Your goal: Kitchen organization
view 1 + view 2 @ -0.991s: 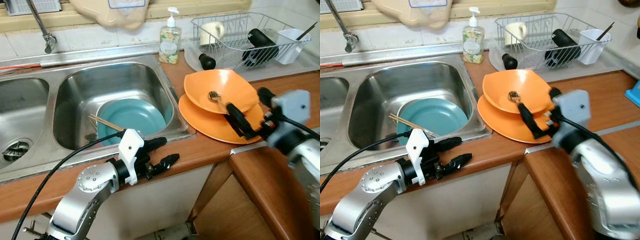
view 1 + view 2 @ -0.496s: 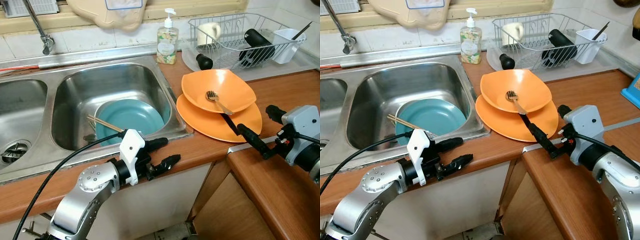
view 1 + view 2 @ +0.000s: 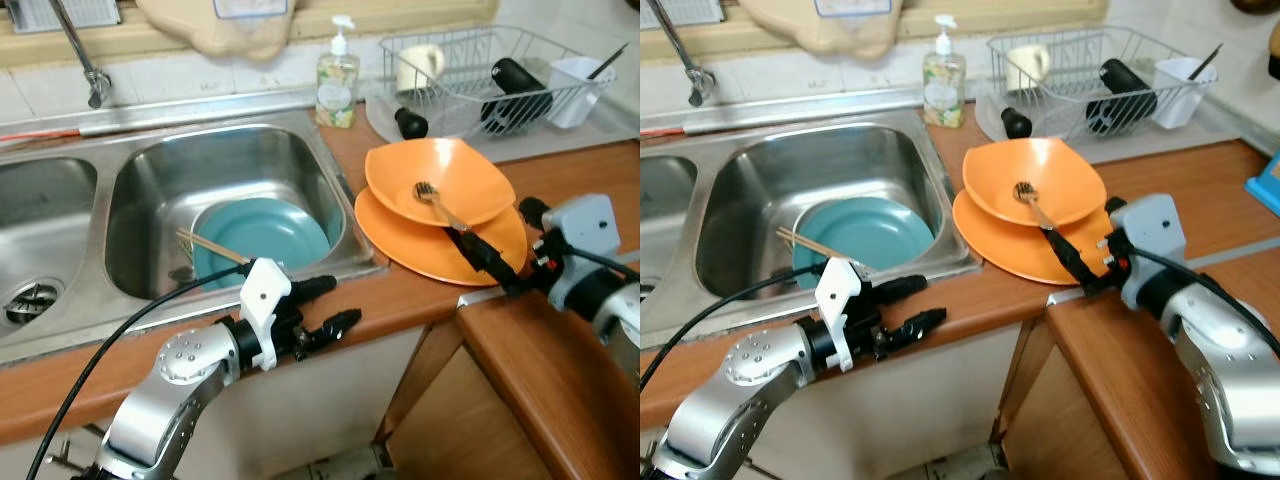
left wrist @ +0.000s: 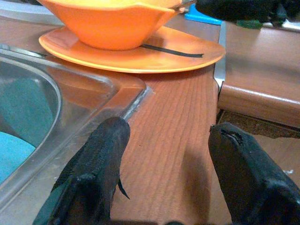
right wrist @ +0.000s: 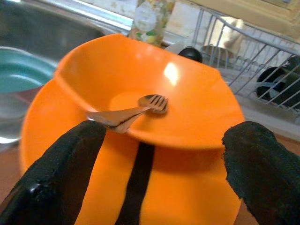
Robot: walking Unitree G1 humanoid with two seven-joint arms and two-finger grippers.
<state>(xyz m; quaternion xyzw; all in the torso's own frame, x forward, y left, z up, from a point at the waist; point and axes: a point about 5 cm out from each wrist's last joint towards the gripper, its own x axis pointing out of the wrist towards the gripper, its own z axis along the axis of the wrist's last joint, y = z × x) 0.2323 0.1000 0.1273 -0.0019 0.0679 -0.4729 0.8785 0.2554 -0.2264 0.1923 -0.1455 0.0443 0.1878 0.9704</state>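
The right claw hangs over the near edge of the flat orange plate, its black fingers spread wide and empty, aimed at the metal fork. The fork's tines rest inside the orange square-rimmed bowl that sits on the plate, and its handle juts just past the bowl's near rim, above the plate, toward the claw. The step in hand looks like an approach to the fork, or to the bowl that carries it. The next move calls for easing the fingers down on either side of the thin handle and closing without tipping the bowl; the handle sticks out only just past the bowl's rim, so the grip has little room.

The left claw hovers over the near edge of the wooden desk, just right of the steel sink basin, fingers parted and holding nothing. In the basin lies a round teal plate with wooden chopsticks across it. At the far right stands a wire dish rack, with a soap dispenser bottle to its left.

Half a second ago the right claw was nearer and further right, off the plate over the desk's edge; it has since moved back in over the plate toward the fork handle. The left claw has stayed put.
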